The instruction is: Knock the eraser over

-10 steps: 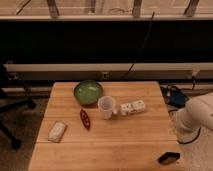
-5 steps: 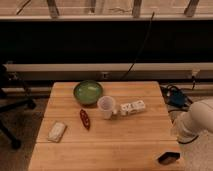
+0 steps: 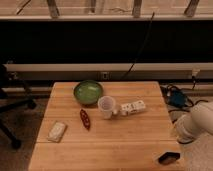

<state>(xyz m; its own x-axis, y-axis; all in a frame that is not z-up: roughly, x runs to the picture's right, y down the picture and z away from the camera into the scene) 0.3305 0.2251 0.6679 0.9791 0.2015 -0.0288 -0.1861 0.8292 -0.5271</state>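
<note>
The eraser (image 3: 168, 158) is a small black block near the front right corner of the wooden table (image 3: 130, 140). It is smaller than the white cup (image 3: 106, 106) at the table's middle. A white arm segment (image 3: 198, 123) shows at the right edge, beside the table and just above and right of the eraser. My gripper itself does not show; it is out of view or hidden behind the arm.
A green bowl (image 3: 88, 92) sits at the back of the table. A white block with sockets (image 3: 132, 107) lies right of the cup, a red object (image 3: 85, 119) left of it, and a pale pad (image 3: 57, 131) at the front left. An office chair (image 3: 10, 107) stands on the left.
The white arm segment has sunk slightly lower at the right edge. The eraser and the other things have not moved.
</note>
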